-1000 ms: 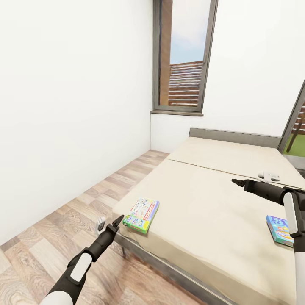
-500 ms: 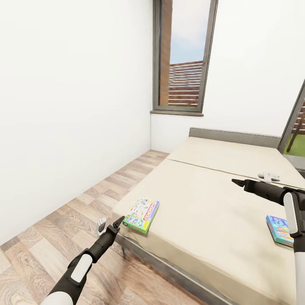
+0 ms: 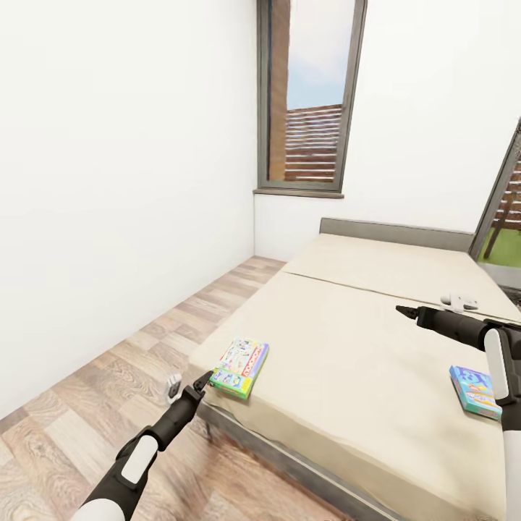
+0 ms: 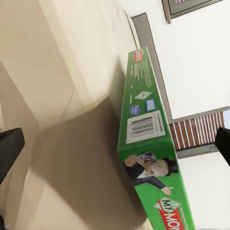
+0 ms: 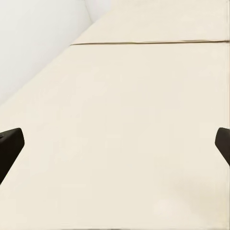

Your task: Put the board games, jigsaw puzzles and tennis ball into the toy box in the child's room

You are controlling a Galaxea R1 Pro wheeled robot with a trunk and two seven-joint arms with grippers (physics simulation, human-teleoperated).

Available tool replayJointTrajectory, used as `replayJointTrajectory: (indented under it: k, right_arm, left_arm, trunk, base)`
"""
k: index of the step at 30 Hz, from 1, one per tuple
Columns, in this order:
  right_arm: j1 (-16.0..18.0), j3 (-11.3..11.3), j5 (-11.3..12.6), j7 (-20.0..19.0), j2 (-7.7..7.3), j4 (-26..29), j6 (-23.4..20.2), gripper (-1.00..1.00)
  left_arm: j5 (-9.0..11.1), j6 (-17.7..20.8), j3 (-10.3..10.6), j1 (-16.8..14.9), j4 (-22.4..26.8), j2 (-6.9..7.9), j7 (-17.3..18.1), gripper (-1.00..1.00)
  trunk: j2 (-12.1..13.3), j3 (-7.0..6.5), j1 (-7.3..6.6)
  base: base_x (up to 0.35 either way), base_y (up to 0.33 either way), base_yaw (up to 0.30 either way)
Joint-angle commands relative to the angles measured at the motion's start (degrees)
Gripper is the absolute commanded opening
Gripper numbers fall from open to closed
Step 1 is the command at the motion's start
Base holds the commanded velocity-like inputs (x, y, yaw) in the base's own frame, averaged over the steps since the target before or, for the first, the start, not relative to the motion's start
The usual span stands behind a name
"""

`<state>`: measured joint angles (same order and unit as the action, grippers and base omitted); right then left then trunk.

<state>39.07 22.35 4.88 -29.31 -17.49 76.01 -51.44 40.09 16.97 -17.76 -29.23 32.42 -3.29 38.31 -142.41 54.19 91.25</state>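
Now green board game [image 3: 241, 367] just beyond left claw [image 3: 203, 381], apart.

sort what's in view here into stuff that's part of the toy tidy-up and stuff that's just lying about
Part of the job:
- green board game at the near corner of the bed, just ahead of the open left hand
- blue board game on the bed's right side, by the right arm

Just lying about:
- nothing
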Motion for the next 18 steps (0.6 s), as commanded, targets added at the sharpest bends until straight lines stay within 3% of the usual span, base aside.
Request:
replayJointTrajectory:
  k: [1,8,18]
  right_arm:
    - [0.0,0.1,0.5,0.1,0.0,0.0,-0.4,1.0]
    - [0.0,0.1,0.5,0.1,0.0,0.0,-0.4,1.0]
    - [0.0,0.1,0.5,0.1,0.01,0.0,-0.4,1.0]
  left_arm:
    - [0.2,0.5,-0.3,0.0,0.0,-0.06,0.2,1.0]
    - [0.2,0.5,-0.3,0.0,-0.1,-0.12,0.2,1.0]
    - [0.2,0.5,-0.3,0.0,-0.2,-0.3,0.2,1.0]
  trunk:
    - [0.0,0.06,-0.01]
    - [0.0,0.06,-0.01]
    - [0.0,0.06,-0.01]
  base:
    - [0.0,0.0,-0.161]
    - [0.0,0.0,-0.162]
    - [0.0,0.0,-0.047]
